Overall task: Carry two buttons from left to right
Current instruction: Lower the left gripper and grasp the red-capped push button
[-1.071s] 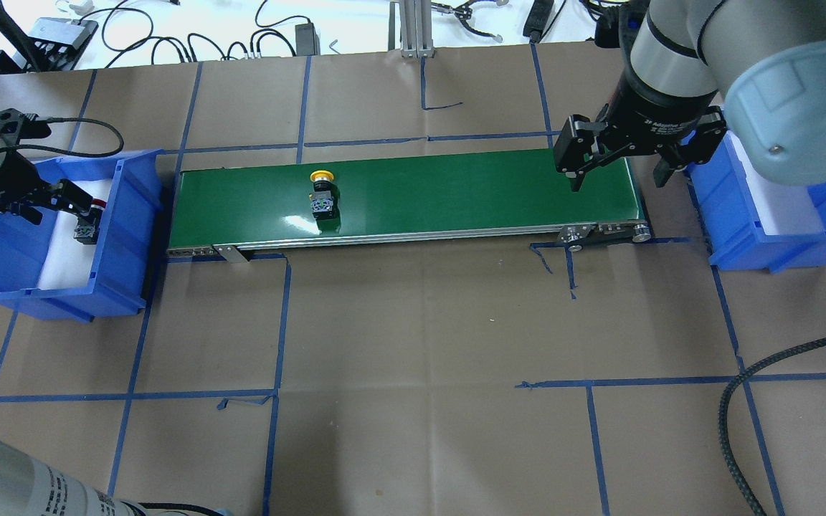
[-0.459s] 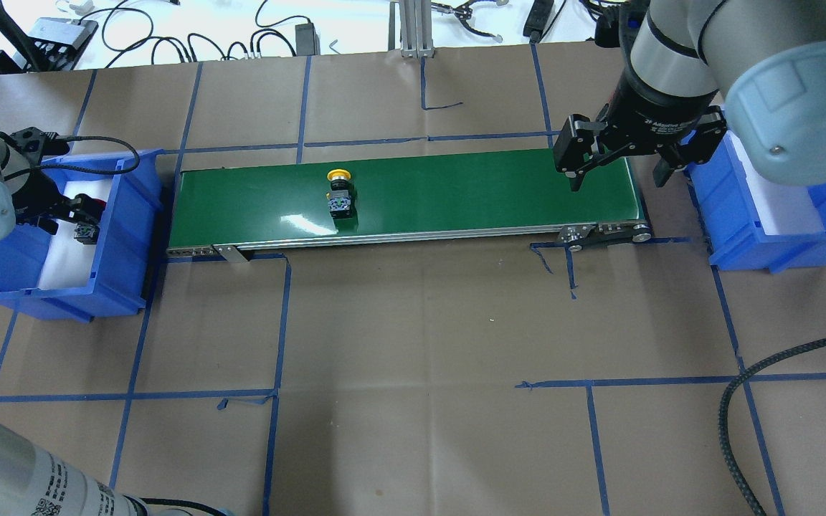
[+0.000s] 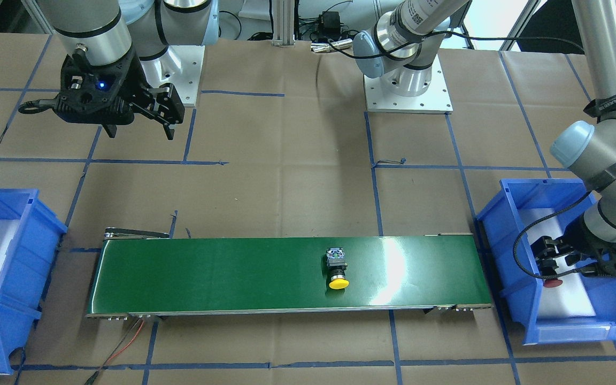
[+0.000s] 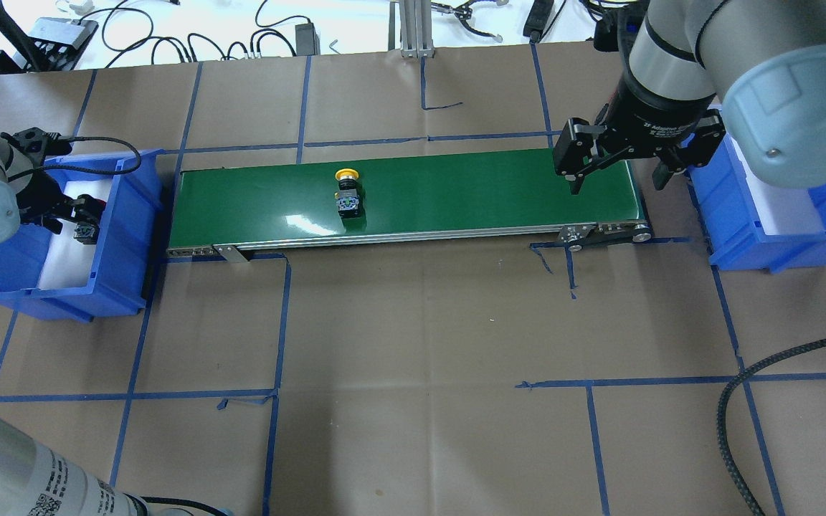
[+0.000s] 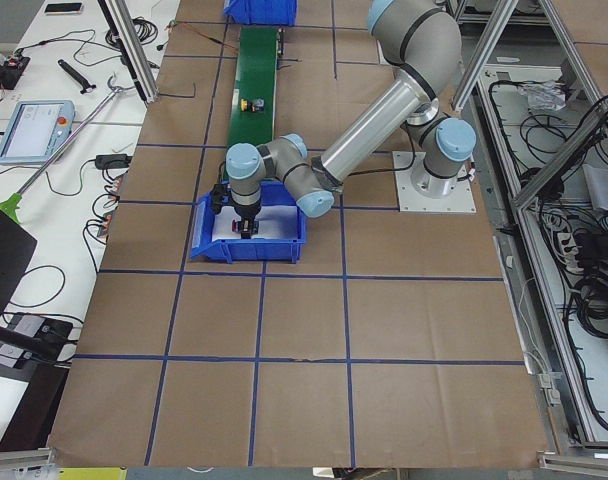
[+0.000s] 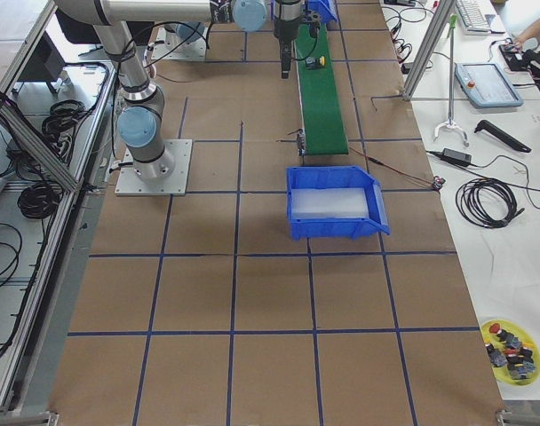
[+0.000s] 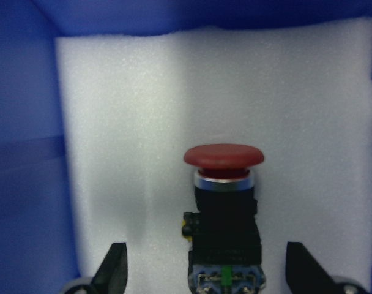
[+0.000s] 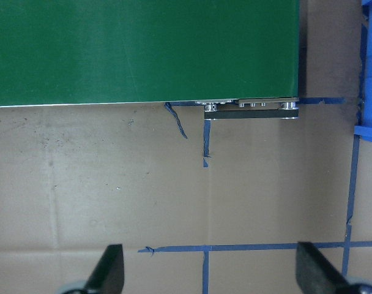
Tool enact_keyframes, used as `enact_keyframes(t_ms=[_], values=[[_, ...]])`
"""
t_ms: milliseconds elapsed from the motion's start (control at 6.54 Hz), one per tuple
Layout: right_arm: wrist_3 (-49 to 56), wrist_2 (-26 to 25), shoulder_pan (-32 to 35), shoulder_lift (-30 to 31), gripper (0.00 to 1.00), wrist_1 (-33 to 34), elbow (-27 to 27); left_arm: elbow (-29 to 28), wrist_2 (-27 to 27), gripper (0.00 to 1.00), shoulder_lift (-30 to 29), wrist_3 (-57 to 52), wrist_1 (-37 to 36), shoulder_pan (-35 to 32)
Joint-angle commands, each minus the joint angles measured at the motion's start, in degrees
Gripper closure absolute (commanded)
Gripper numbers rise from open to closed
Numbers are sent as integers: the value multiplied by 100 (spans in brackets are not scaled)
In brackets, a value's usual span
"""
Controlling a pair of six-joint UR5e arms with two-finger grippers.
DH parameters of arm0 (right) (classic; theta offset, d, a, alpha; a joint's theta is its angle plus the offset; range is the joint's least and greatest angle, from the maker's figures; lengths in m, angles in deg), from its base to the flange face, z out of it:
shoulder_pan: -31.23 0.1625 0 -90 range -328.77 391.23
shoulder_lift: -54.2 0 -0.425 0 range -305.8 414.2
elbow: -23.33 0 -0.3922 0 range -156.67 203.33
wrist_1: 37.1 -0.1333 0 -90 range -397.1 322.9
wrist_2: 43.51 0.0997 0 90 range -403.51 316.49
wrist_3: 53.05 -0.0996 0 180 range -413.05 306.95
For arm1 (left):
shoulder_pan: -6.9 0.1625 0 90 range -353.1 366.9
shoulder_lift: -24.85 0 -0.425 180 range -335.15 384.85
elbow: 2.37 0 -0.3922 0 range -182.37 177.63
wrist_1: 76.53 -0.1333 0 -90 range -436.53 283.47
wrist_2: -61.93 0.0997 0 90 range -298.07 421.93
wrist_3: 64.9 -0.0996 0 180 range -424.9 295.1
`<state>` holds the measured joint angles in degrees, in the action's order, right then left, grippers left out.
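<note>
The red-capped button (image 7: 224, 202) lies on white foam in the left blue bin (image 4: 120, 236); it also shows in the front view (image 3: 552, 282). My left gripper (image 7: 209, 275) is open, low in the bin, with a finger on each side of the button and not touching it. The yellow-capped button (image 4: 348, 195) lies on the green conveyor belt (image 4: 470, 186), left of its middle, cap toward the far side. My right gripper (image 4: 617, 175) is open and empty, hovering over the table beside the belt, near its right end.
The right blue bin (image 4: 743, 229), lined with white foam, stands just past the belt's right end. A black braided cable (image 4: 736, 401) hangs over the table at the front right. Blue tape lines cross the brown table cover.
The yellow button has ridden to the right along the belt. My left gripper has turned and settled over the red button in the bin. The right arm has barely moved.
</note>
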<state>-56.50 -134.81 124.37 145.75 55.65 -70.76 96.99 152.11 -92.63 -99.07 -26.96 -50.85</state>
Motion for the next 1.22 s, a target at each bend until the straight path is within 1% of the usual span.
enact_keyframes(t_ms=[0,153,306,459,612,765,1071], values=[[-6,-2,-7,3,0,6,-3,-74,-53,39,-11,33,0,-34],[-6,6,-7,-5,0,6,-3,-75,-71,54,-11,33,26,-43],[-6,-2,-7,-6,0,6,-3,-83,-228,71,32,33,61,-43],[2,6,-7,-6,0,6,-3,-92,-273,88,68,24,88,-43],[2,-2,-7,-6,0,6,-3,-118,-282,97,164,24,97,-70],[2,6,-7,-6,0,-3,-3,-345,-273,99,330,-2,523,-52],[11,6,-7,21,0,6,5,-1082,-229,99,568,-11,1752,-26]])
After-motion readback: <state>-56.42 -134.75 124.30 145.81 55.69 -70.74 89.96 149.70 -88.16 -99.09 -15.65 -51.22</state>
